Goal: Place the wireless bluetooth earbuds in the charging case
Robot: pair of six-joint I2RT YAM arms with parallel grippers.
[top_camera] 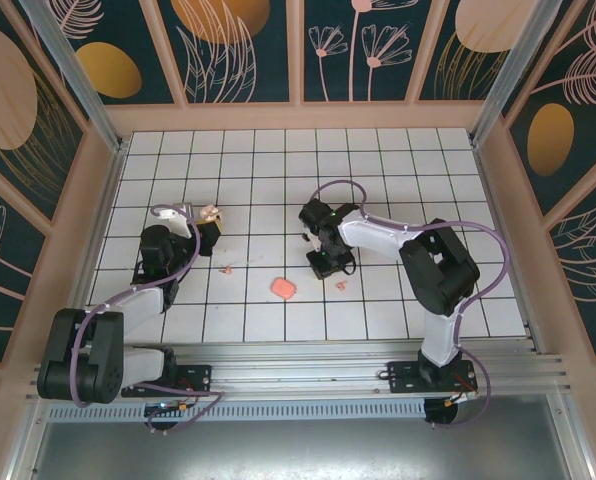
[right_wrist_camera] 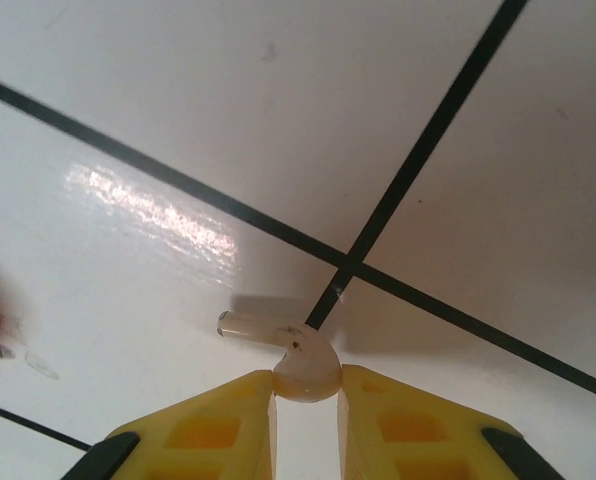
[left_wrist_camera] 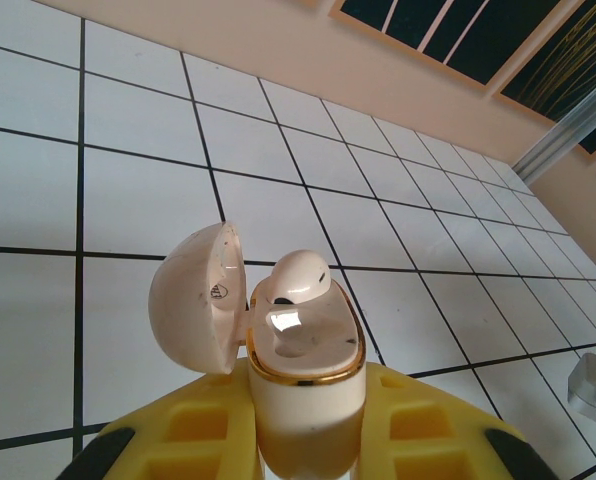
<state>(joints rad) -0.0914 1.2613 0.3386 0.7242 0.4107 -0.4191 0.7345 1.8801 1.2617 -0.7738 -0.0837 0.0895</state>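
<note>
Your right gripper point(right_wrist_camera: 306, 388) is clamped on the second earbud point(right_wrist_camera: 300, 362). The yellow fingers pinch its rounded head and the stem pokes out sideways, low over the table point(right_wrist_camera: 428, 90). Whether it's clear of the surface, you can't tell from this angle.

Your left gripper point(left_wrist_camera: 308, 390) is closed tight on the case point(left_wrist_camera: 306, 430), holding it upright with the lid point(left_wrist_camera: 193, 295) swung open. And there it is: the first earbud point(left_wrist_camera: 293, 280) sits in one slot of the case, while the other slot point(left_wrist_camera: 313, 340) beside it is bare.

So by my read you're about halfway: one bud home, one in hand. The held bud is off to the right of the case and well apart from it. What's left is to carry it across to the case, turn the stem down toward that bare slot, and press it in. The task doesn't ask for the lid shut, so seating that second bud looks like the finish.
</note>
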